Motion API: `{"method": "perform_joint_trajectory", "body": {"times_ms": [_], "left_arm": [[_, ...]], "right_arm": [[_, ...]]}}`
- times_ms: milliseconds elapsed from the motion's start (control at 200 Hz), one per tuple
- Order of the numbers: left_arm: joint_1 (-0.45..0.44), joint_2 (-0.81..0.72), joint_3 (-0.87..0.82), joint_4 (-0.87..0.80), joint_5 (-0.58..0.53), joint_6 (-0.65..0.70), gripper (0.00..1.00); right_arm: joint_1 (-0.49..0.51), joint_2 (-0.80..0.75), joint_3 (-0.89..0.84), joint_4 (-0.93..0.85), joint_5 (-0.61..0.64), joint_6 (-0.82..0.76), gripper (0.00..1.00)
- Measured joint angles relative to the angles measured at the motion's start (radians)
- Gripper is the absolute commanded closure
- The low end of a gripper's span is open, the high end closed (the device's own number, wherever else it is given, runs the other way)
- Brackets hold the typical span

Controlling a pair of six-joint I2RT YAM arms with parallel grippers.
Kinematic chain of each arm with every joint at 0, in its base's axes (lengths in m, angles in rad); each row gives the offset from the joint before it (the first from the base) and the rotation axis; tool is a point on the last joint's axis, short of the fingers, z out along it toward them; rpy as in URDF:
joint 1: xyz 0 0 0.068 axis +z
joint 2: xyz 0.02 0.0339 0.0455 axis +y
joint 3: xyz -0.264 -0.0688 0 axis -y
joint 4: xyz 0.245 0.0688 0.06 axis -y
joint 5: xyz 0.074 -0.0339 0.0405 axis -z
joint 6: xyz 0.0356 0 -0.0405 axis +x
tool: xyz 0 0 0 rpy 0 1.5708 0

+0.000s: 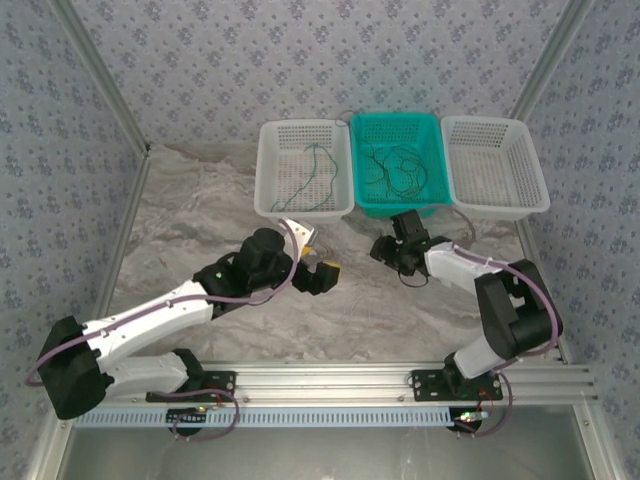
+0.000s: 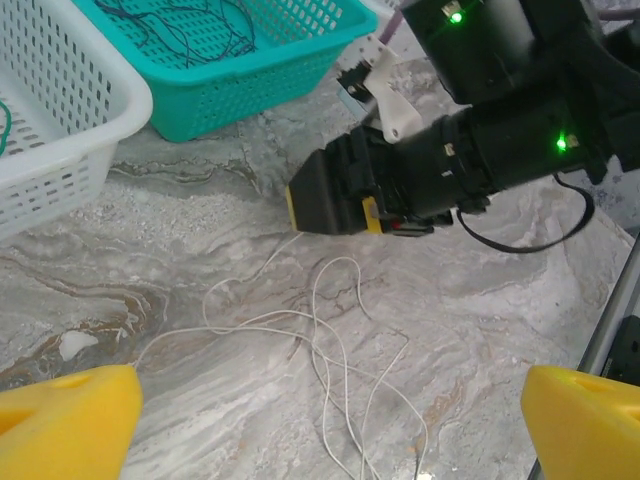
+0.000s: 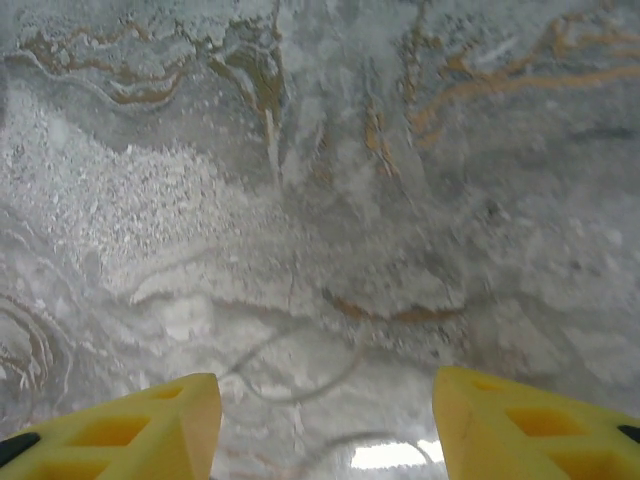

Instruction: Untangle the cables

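Whitish cables (image 2: 320, 330) lie in loose, crossing loops on the marbled table (image 2: 150, 260), in the lower middle of the left wrist view. The left hand (image 2: 330, 430) hovers over them, its yellow fingertips spread wide. The right hand (image 2: 325, 200) is just beyond the loops, low over the table; in its own view its fingers (image 3: 150, 430) stand apart with nothing pinched and a blurred loop below. At the top of the overhead view, dark cables (image 1: 395, 165) lie tangled in the teal basket (image 1: 400, 208) and a green cable (image 1: 322, 165) lies in the left white basket (image 1: 300, 208).
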Motion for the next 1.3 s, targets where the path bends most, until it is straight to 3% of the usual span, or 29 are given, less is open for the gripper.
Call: {"method": "perform_joint_trajectory", "body": {"times_ms": [85, 225, 355, 630, 874, 1124, 1299], "left_arm": [[-0.006, 0.000, 0.000, -0.004, -0.012, 0.000, 0.02], [-0.010, 0.000, 0.000, -0.005, -0.024, 0.000, 0.02], [-0.010, 0.014, 0.002, -0.014, -0.055, -0.001, 0.02], [-0.010, 0.063, 0.007, -0.055, -0.197, -0.054, 0.02], [-0.001, 0.101, 0.008, -0.068, -0.234, -0.085, 0.03], [0.034, 0.130, 0.008, -0.037, -0.178, -0.118, 0.02], [0.034, 0.137, -0.002, 0.101, -0.012, -0.096, 0.02]], "right_arm": [[-0.016, 0.032, 0.002, 0.037, -0.011, -0.003, 0.56], [-0.048, 0.055, 0.000, 0.082, -0.050, -0.010, 1.00], [-0.057, 0.025, -0.013, 0.102, -0.061, -0.009, 1.00], [-0.058, -0.266, -0.038, 0.084, -0.093, -0.039, 1.00], [-0.050, -0.416, 0.031, 0.023, -0.173, -0.100, 1.00], [-0.032, -0.526, 0.156, -0.022, -0.225, -0.126, 1.00], [-0.030, -0.568, 0.249, -0.028, -0.253, -0.129, 1.00]]}}
